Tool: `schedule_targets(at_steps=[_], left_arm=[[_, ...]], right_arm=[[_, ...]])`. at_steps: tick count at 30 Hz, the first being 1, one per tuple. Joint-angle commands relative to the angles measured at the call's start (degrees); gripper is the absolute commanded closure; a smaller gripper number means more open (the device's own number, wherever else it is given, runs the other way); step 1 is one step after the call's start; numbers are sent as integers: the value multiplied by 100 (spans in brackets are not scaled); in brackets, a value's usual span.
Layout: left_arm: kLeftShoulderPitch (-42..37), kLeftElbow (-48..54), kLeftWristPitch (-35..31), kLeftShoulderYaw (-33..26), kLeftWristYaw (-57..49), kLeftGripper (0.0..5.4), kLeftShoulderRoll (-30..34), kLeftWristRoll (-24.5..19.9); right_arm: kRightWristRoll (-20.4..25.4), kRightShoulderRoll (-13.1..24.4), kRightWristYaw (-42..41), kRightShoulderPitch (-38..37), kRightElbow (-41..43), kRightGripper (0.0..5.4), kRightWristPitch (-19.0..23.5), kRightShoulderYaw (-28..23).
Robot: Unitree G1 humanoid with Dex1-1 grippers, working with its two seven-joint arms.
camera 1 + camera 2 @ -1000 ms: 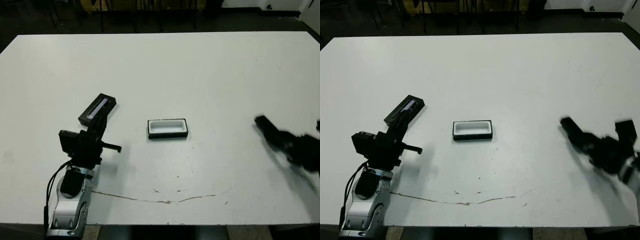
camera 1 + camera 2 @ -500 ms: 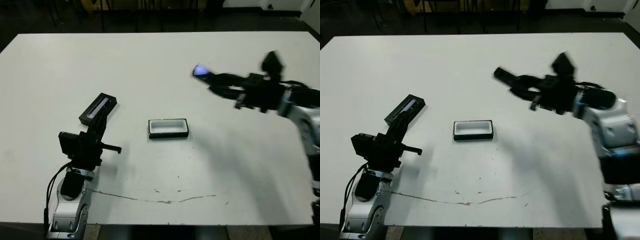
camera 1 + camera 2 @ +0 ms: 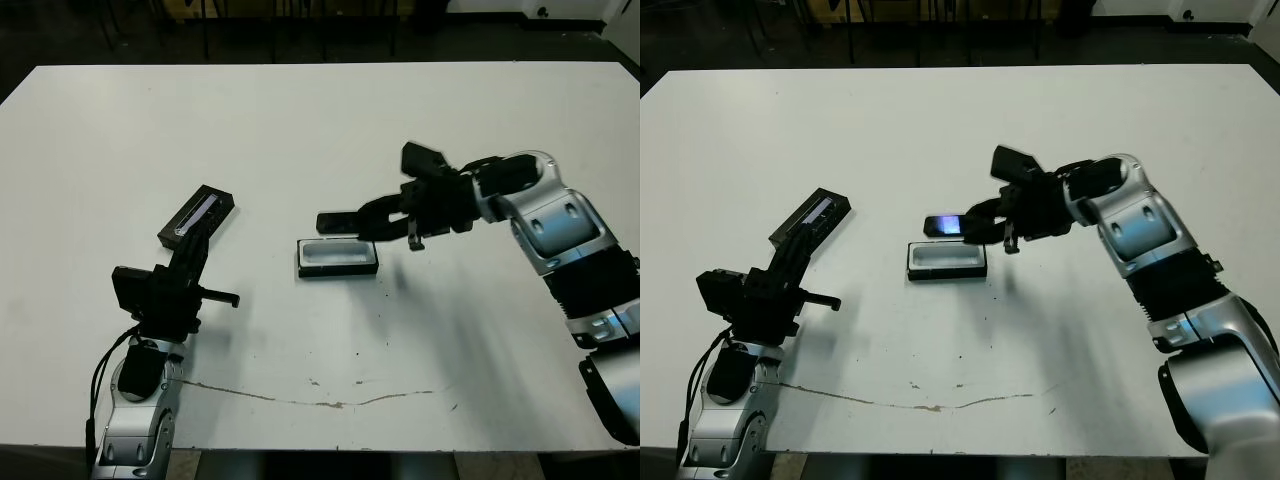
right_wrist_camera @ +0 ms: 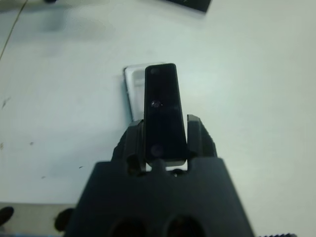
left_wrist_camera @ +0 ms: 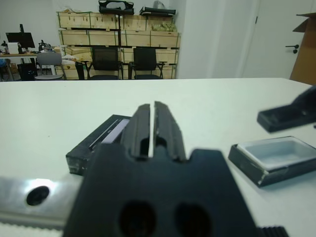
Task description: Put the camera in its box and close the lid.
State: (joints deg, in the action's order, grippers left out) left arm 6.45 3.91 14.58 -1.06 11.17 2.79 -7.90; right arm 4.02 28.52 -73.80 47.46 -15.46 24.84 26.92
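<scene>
While the right gripper (image 4: 164, 143) is clamping the camera (image 3: 946, 225) just above the box (image 3: 337, 257), the left gripper (image 5: 152, 129) is resting narrowed, the lid (image 3: 197, 217) lying just ahead of it.

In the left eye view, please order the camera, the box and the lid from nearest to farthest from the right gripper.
1. camera: clamped in the right gripper, above the box.
2. box: on the table just below the gripper.
3. lid: far off, on the robot's left side.
</scene>
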Motion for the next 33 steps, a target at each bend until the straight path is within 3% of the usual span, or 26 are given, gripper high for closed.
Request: schedule_targets(at_steps=[1,24,33], left_arm=[[49,-62,-81,20,-9,540,32,57],[90,36,-216,66,-51,540,2,75],[108,60,-216,95,-139,540,-13,202]], right_arm=[[-84,12,-201,165,9,470,119,85],[-537,-179,-292,357,-469,470,117,153],[-693,-255,-336,278,-575,470,-349,242]])
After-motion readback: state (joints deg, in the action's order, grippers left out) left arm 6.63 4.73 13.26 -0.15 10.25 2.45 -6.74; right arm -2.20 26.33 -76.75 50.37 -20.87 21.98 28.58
